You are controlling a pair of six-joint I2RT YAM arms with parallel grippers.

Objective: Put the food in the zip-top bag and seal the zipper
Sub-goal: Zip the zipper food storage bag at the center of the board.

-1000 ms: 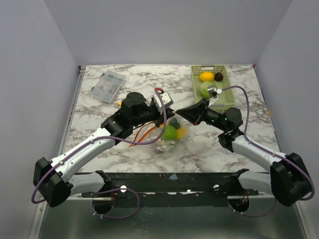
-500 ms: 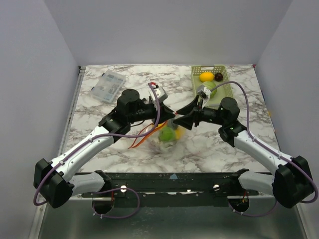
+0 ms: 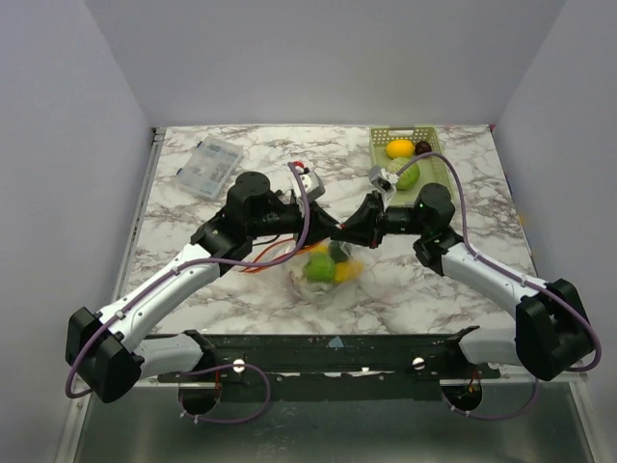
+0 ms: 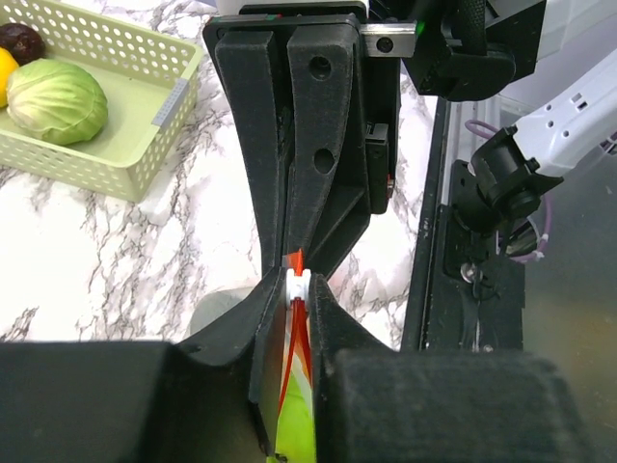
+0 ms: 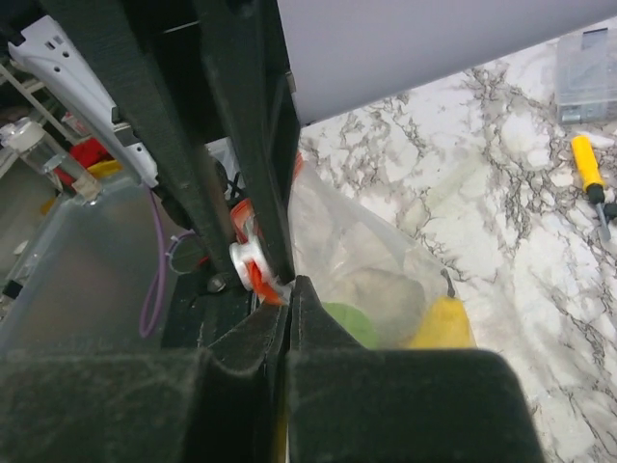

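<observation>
Both the left tool (image 4: 297,301) and the right tool (image 5: 287,297) pinch narrow on the zipper (image 4: 291,367) of the bag (image 5: 359,233), which hangs between them over the worktop (image 3: 241,178) with the food (image 3: 320,271) inside, so we judge it best to draw one tool slowly along the strip, without twisting.

Both arms reach in from the lower corners toward the middle of the frame, forearms angled inward. The left gripper (image 3: 335,231) and right gripper (image 3: 350,234) meet tip to tip there. The left pinches the zipper (image 4: 297,282); the right's jaws are pressed together.
</observation>
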